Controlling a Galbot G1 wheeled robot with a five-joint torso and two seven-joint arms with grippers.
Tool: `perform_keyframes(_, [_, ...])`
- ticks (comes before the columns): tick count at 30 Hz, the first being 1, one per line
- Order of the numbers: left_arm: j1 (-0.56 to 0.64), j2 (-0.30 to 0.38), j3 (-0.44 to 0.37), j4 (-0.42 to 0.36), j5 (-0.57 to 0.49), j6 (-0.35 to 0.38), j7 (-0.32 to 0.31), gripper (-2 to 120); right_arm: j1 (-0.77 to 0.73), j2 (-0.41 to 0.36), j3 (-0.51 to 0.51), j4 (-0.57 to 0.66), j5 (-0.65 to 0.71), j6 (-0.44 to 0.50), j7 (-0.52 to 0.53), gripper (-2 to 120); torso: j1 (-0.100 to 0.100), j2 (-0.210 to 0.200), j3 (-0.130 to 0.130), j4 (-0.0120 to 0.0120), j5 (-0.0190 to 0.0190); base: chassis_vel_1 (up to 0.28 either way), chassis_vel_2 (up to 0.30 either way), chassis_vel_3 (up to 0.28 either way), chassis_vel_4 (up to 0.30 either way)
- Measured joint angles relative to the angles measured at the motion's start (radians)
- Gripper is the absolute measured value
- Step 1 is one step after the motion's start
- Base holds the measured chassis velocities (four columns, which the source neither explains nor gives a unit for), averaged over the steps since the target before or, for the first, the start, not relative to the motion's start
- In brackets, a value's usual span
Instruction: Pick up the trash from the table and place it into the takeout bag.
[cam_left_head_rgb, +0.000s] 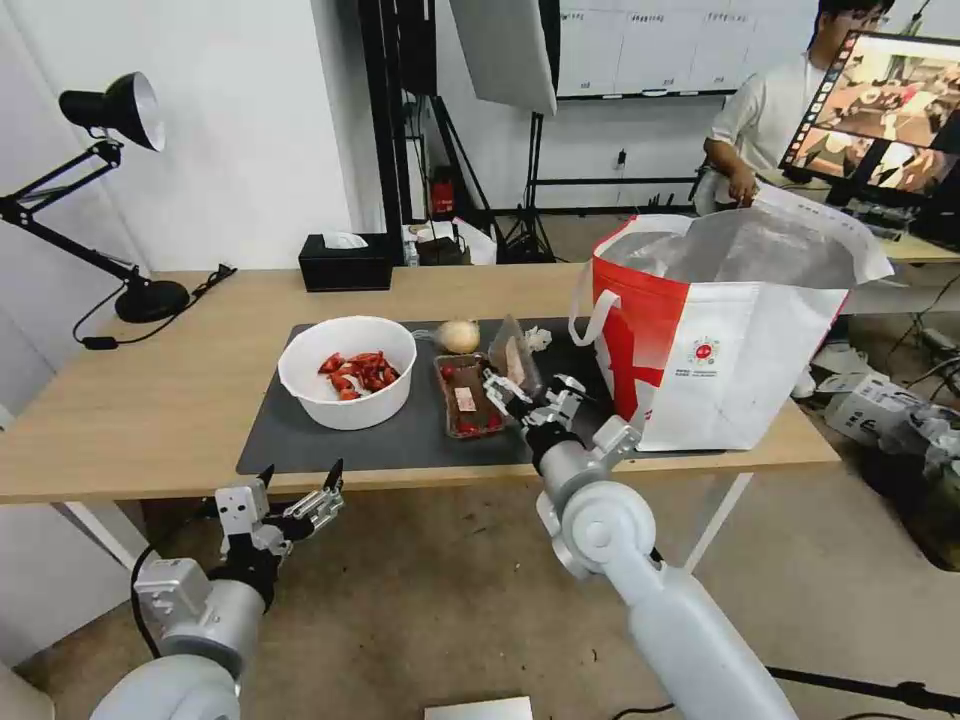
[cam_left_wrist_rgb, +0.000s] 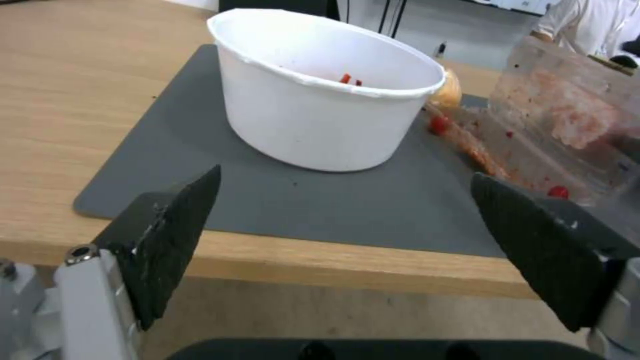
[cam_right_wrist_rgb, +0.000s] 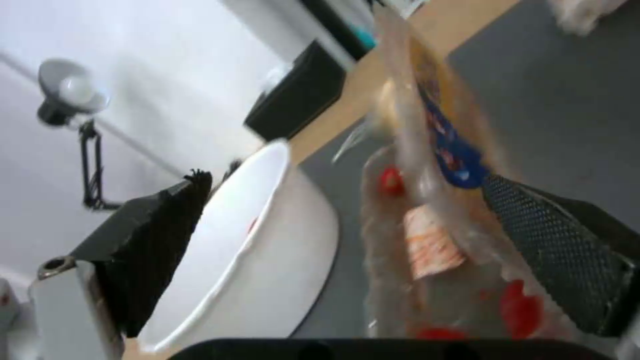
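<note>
Right pincer (cam_left_head_rgb: 530, 392) apart, straddling the clear hinged tray (cam_left_head_rgb: 470, 397) beside the white bowl (cam_left_head_rgb: 347, 371). Probably light, flimsy, greasy; best gripped at the stiffer rim. Left pincer (cam_left_head_rgb: 300, 478) apart, idle below the bowl.

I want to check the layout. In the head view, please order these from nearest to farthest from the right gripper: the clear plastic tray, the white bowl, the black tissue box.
From the right gripper:
1. Clear plastic tray, right at the gripper, on the mat.
2. White bowl, further toward the robot's left, on the mat.
3. Black tissue box, at the table's far edge.
</note>
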Motion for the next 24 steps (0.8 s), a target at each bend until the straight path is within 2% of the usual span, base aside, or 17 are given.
perform_keyframes(2, [0.002,-0.002,-0.001,0.000,0.003,-0.002,0.000,100,0.022,0.007,-0.010,-0.009,0.068,-0.059,0.029,100,0.000,0.000,0.000,0.0001,0.0000,0.000,0.000,0.000,0.000])
perform_keyframes(3, [0.002,-0.002,-0.001,0.000,0.003,-0.002,0.000,100,0.022,0.007,-0.010,-0.009,0.068,-0.059,0.029,100,0.000,0.000,0.000,0.0001,0.0000,0.000,0.000,0.000,0.000])
perform_keyframes(6, [0.006,-0.004,-0.001,0.004,0.004,-0.031,0.002,100,0.056,0.027,-0.010,-0.025,0.193,-0.128,0.116,100,0.000,0.000,0.000,0.0000,0.0000,0.000,0.000,0.000,0.000])
perform_keyframes(10, [0.012,-0.002,-0.006,0.007,0.002,-0.043,0.004,100,0.074,0.039,0.005,-0.043,0.271,-0.143,0.164,100,0.000,0.000,0.000,0.0002,0.0000,0.000,0.000,0.000,0.000])
perform_keyframes(24, [0.015,-0.002,-0.008,0.004,-0.004,-0.044,0.005,100,0.060,0.012,0.024,-0.008,0.283,-0.140,0.146,100,0.000,0.000,0.000,0.0000,0.0001,0.000,0.000,0.000,0.000])
